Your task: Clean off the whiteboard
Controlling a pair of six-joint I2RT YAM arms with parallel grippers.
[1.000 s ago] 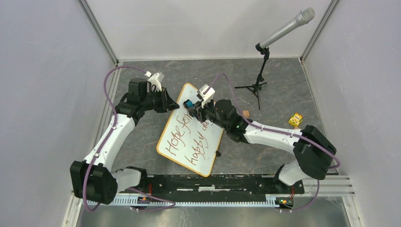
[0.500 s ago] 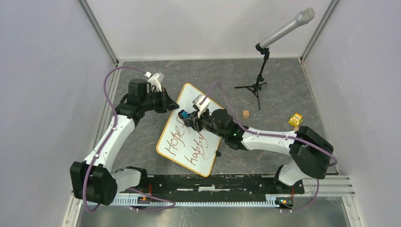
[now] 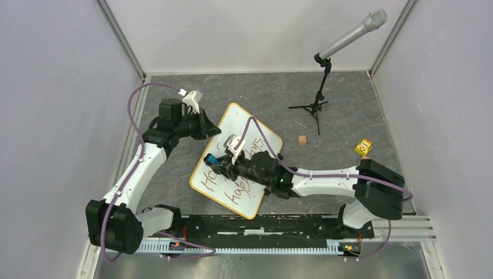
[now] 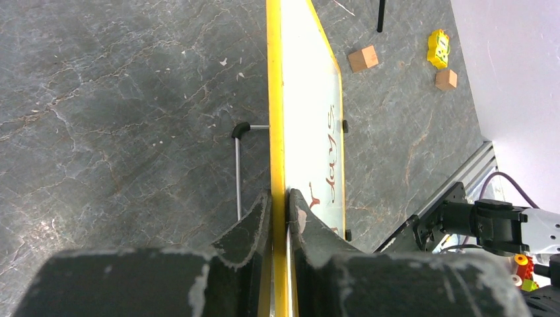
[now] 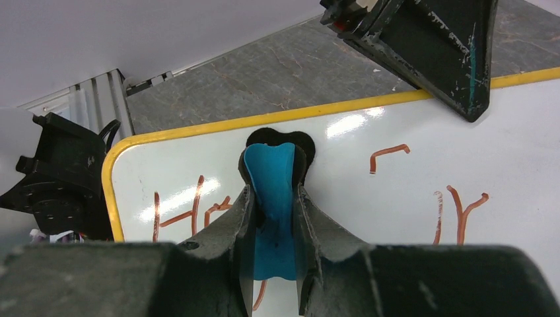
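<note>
While a wipe pushes sideways on a light board, something has to hold it, and that seems to be why the left gripper (image 4: 279,195) is pressed together on the yellow frame (image 4: 274,99) at the far left edge of the whiteboard (image 3: 235,119), one finger on each side of the rim. The whiteboard lies in the middle of the dark surface (image 3: 349,110), turned on a diagonal with one corner far and one corner near the arm bases. The right gripper (image 5: 272,198) reaches across from the right and pinches a blue pad (image 5: 269,165), whose end sits against the near left part of the board, a sensible hold for rubbing off ink. Red-brown writing (image 5: 462,205) shows on both sides of the pad, while the far corner of the board looks blank from above, so the job appears partly done. By count there is one whiteboard, one blue pad and two grippers, both occupied. Off the board, well apart on the right, stand one microphone (image 3: 354,35) on one tripod stand (image 3: 317,99), two small wooden cubes (image 4: 363,58), and one yellow toy (image 4: 438,48). None of these touches the board, and none looks needed for the wiping.
</note>
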